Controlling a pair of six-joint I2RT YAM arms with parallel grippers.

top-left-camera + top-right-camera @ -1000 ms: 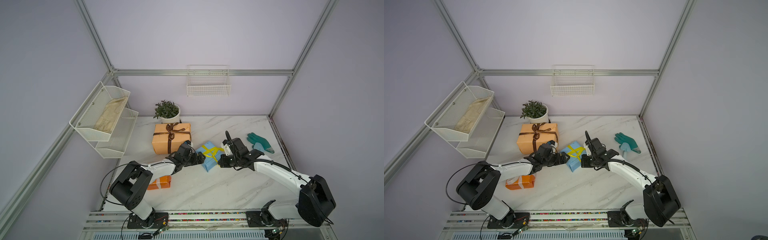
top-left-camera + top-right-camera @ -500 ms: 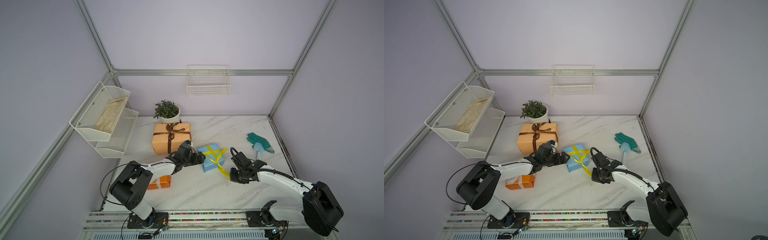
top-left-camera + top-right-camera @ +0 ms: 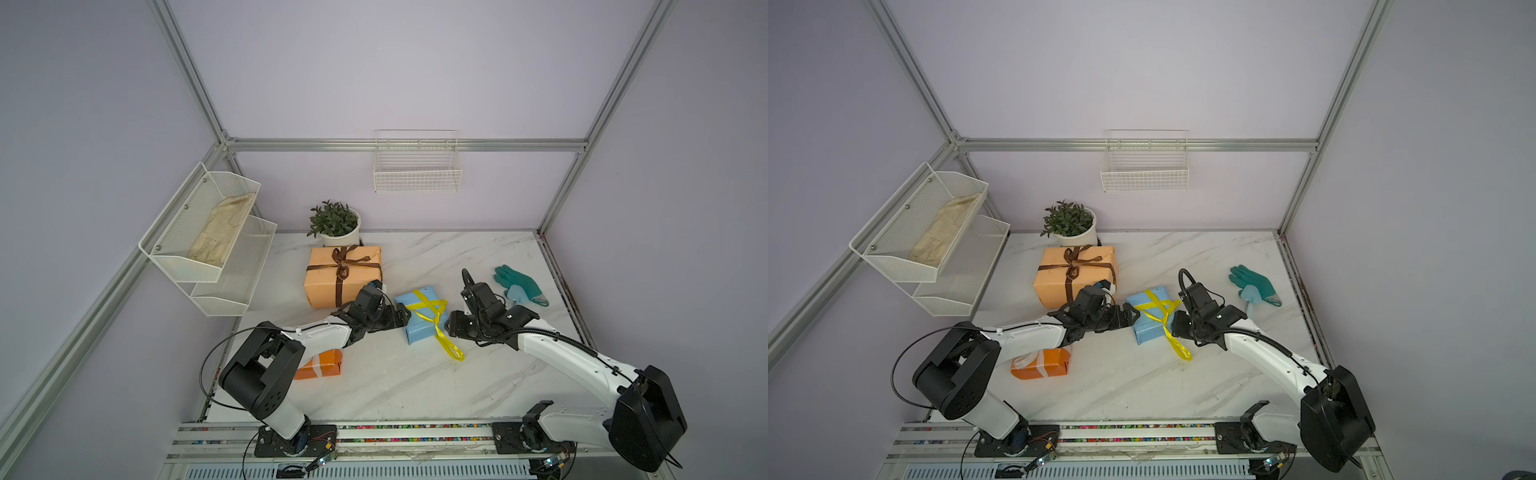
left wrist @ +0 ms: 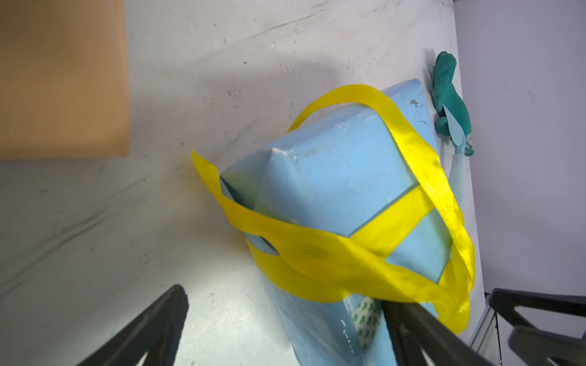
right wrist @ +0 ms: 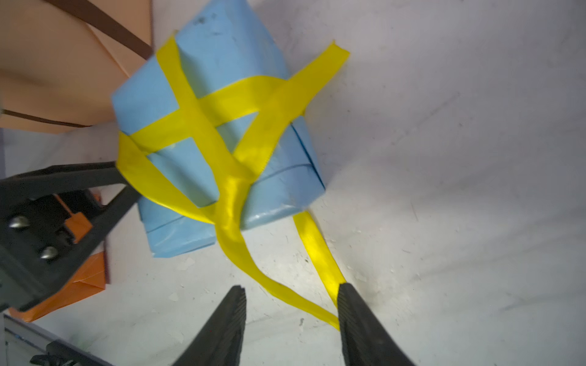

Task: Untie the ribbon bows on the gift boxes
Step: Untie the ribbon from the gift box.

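Near left: the bright orange box (image 3: 1054, 365) lay on the table (image 3: 1142, 386), partly under the left forearm (image 3: 1025, 336), with a white ribbon (image 3: 1034, 361) around it; whether that ribbon formed a bow could not be told. Mid-table: the light blue box (image 3: 417, 332) lay askew between the two arms. The yellow ribbon (image 3: 430, 309) crossed over its top, and a long loose loop of it trailed off the near side onto the table. The left fingers (image 4: 152, 326) stood spread wide at the box's left end; one finger pressed against the box with ribbon draped over it, the other stood clear over the table, so nothing was clamped. The right fingers (image 5: 228, 320) stood partly open, well above the table just to the right of the box; the trailing loop lay on the table below them without being pinched. Behind the left forearm: the large peach-orange box (image 3: 324, 291), close to the blue one, carried the dark brown ribbon (image 3: 343, 270) tied in a bow on its top. Far right: a teal glove (image 3: 511, 278) with a small pale blue tool (image 3: 517, 293) lying on it. Back wall: a white plant pot (image 3: 341, 240) just behind the peach box, a wire basket (image 3: 417, 178) above; on the left wall, a two-tier mesh shelf (image 3: 195, 257) holding a beige cloth (image 3: 224, 228)
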